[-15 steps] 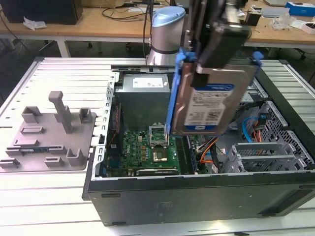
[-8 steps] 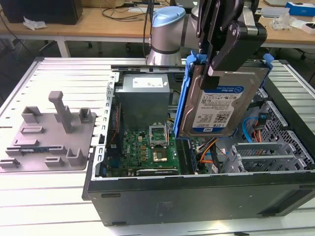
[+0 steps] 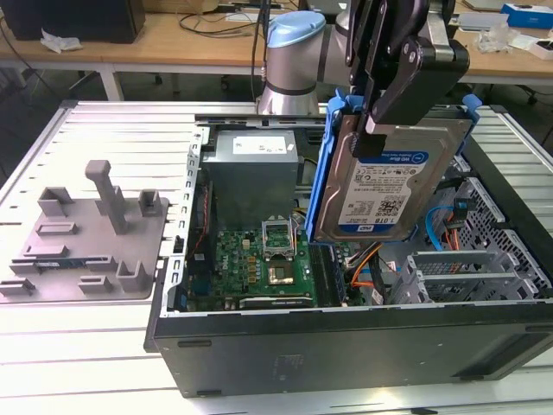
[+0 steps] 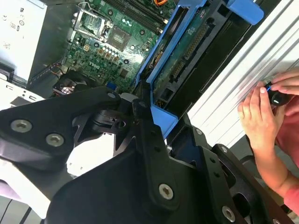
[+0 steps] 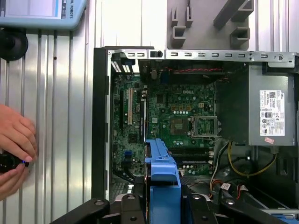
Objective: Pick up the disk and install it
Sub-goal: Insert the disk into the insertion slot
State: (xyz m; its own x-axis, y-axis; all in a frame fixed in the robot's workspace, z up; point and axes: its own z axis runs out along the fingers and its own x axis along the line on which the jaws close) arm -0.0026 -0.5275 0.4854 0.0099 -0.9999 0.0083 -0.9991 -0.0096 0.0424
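Observation:
The disk (image 3: pixel 389 186), a silver hard drive with a white-and-blue label in a bright blue carrier, hangs upright and slightly tilted above the open computer case (image 3: pixel 346 346). My gripper (image 3: pixel 373 130) is shut on its upper edge, holding it clear of the case, over the area between the motherboard (image 3: pixel 259 259) and the grey drive cage (image 3: pixel 467 272). In both wrist views the blue carrier (image 4: pixel 187 42) (image 5: pixel 162 182) sticks out from between my black fingers, with the motherboard (image 5: pixel 177 112) below it.
A grey power supply (image 3: pixel 255 164) sits at the back of the case. A grey fixture plate (image 3: pixel 86 242) with upright posts lies at the exterior view's left. A person's hands (image 4: pixel 261 116) (image 5: pixel 14 140) rest on the ribbed table beside the case. A tablet-like device (image 5: pixel 42 11) lies nearby.

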